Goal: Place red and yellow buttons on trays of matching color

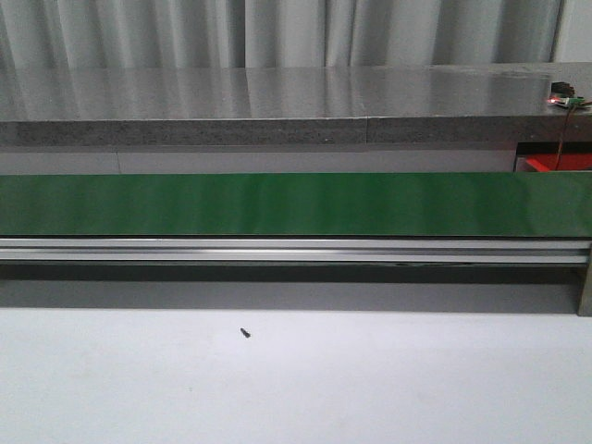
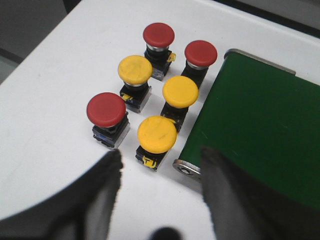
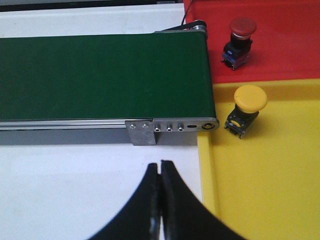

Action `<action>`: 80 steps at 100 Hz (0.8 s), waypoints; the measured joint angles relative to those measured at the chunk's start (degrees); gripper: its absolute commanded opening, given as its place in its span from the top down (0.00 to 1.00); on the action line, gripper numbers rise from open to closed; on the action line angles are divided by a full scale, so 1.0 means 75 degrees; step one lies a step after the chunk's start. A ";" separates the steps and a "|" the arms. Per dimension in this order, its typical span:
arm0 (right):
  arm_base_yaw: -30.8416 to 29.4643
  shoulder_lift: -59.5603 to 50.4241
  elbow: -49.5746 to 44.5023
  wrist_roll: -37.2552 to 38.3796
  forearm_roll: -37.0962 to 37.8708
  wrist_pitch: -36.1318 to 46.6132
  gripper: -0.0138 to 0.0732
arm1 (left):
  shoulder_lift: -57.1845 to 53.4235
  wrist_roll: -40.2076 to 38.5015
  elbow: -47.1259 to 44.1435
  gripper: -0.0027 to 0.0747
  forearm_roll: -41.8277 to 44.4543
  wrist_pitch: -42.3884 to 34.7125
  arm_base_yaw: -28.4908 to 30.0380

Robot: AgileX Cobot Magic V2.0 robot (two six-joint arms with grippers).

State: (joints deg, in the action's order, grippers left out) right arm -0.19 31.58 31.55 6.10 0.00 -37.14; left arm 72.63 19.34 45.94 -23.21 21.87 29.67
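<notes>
Buttons (image 2: pixel 156 134) just beyond open left hand (image 2: pixel 160 175)

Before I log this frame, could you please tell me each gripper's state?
Left gripper: open, holding nothing.
Right gripper: closed, holding nothing.

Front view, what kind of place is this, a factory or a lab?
Probably a lab bench mocking up a sorting line: a short green conveyor on a white table, push buttons grouped at one end, red tray and yellow tray at the other.
</notes>
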 measured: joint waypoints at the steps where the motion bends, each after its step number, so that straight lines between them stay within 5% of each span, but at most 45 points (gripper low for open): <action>1: 0.0000 0.0000 0.0000 0.0000 0.0000 0.0000 0.98 | 0.0083 0.0000 0.0030 0.18 0.0000 0.0018 0.0000; 80: 0.0000 0.0000 0.0000 0.0000 0.0000 0.0000 0.98 | 0.3856 -0.1998 0.2824 0.17 0.1102 0.1840 0.0031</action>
State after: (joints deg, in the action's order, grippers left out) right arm -0.19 31.58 31.55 6.10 0.00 -37.14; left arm 101.55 4.36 67.12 -14.95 35.67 29.91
